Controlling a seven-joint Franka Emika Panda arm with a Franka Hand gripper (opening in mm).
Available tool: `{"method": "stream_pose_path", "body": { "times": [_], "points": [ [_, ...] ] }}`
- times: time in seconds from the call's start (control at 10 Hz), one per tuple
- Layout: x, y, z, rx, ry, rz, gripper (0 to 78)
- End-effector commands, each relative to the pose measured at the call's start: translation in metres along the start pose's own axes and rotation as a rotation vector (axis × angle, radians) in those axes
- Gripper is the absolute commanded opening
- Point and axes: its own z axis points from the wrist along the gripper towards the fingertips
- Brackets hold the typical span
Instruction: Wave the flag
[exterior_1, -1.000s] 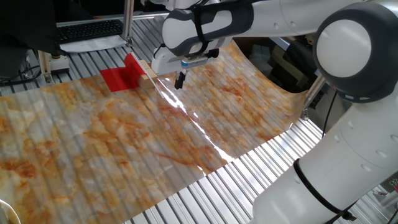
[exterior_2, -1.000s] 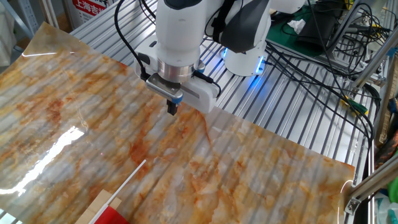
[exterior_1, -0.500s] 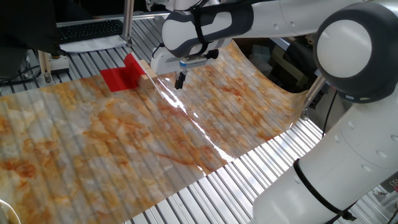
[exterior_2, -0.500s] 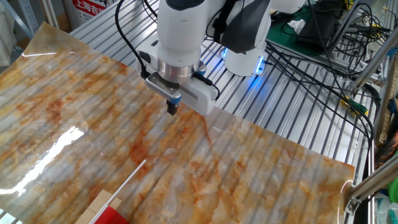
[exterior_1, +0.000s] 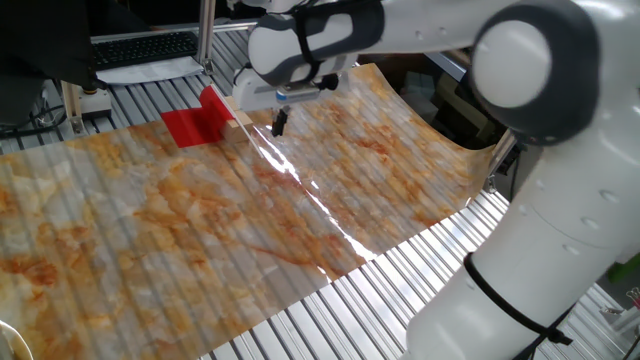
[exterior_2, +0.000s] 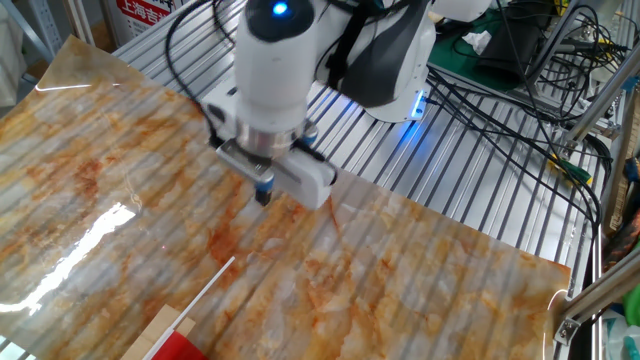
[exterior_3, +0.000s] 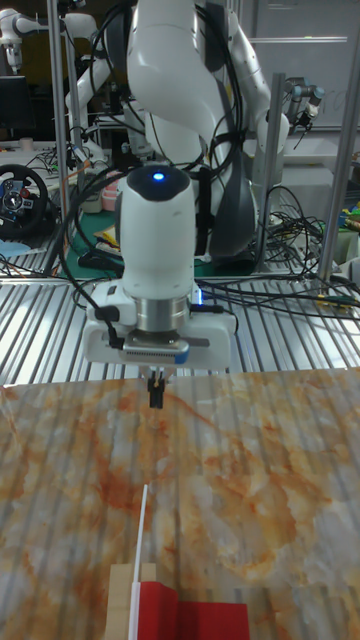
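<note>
The flag (exterior_1: 197, 121) is a small bright red cloth lying on the orange-marbled sheet at the far left, joined to a tan wooden block (exterior_1: 238, 114). Its white stick (exterior_2: 206, 286) and block corner show at the bottom edge of the other fixed view, and the red cloth (exterior_3: 190, 617) sits at the bottom of the tall view. My gripper (exterior_1: 279, 123) hangs well above the sheet, a short way right of the block, fingers shut with nothing between them. From the tall view the gripper (exterior_3: 156, 393) is beyond the stick's tip.
The large orange-marbled sheet (exterior_1: 300, 210) covers most of the slatted metal table (exterior_1: 420, 290). A keyboard (exterior_1: 140, 46) and a metal post (exterior_1: 204, 35) stand behind the flag. Cables (exterior_2: 520, 90) and the arm's base lie at the far side.
My gripper has shifted a little toward the flag's block, staying well above the sheet. The flag has not moved.
</note>
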Motion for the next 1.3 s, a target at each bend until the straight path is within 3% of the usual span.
{"method": "stream_pose_path", "body": {
  "times": [0.1,0.5,1.0,1.3],
  "points": [
    [-0.036,-0.005,0.008,-0.008,-0.007,-0.021,0.0],
    [-0.038,-0.005,0.010,-0.008,-0.007,-0.003,0.0],
    [-0.050,-0.007,0.015,-0.016,-0.014,0.000,0.0],
    [-0.060,0.000,0.022,-0.018,-0.046,-0.003,0.0]
  ]
}}
